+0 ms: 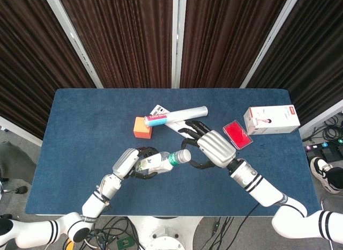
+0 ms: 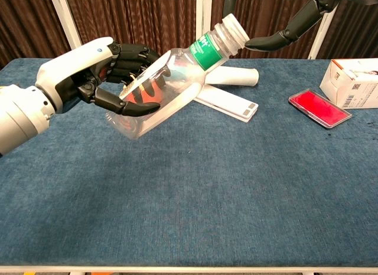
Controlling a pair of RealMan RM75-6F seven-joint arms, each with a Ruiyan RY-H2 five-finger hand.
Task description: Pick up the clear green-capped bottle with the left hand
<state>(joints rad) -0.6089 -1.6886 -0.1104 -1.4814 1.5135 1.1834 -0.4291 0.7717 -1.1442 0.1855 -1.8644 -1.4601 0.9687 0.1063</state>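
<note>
Lower centre of the head view: left hand [image 1: 130, 163] has its fingers wrapped around the body of the clear bottle [image 1: 161, 162], grasp looks solid. Chest view confirms it: bottle [image 2: 168, 89] is off the blue table [image 2: 236, 186], tilted, neck and white cap end pointing up-right, green band just below the cap. Left hand [image 2: 100, 74] grips the lower half, thumb under, fingers over.

Right hand [image 1: 210, 145] sits just beside the cap end, fingers closing in around it; can't tell if a fingertip touches the cap.

Judgement: pick is essentially done, bottle lifted and held clear of the table. What's left is holding it steady while the right hand closes in on the cap. Orange block [image 1: 142, 127], white tube [image 1: 177, 115], red case [image 1: 237, 134], white box [image 1: 271, 119] lie further up the frame, well apart from the bottle
</note>
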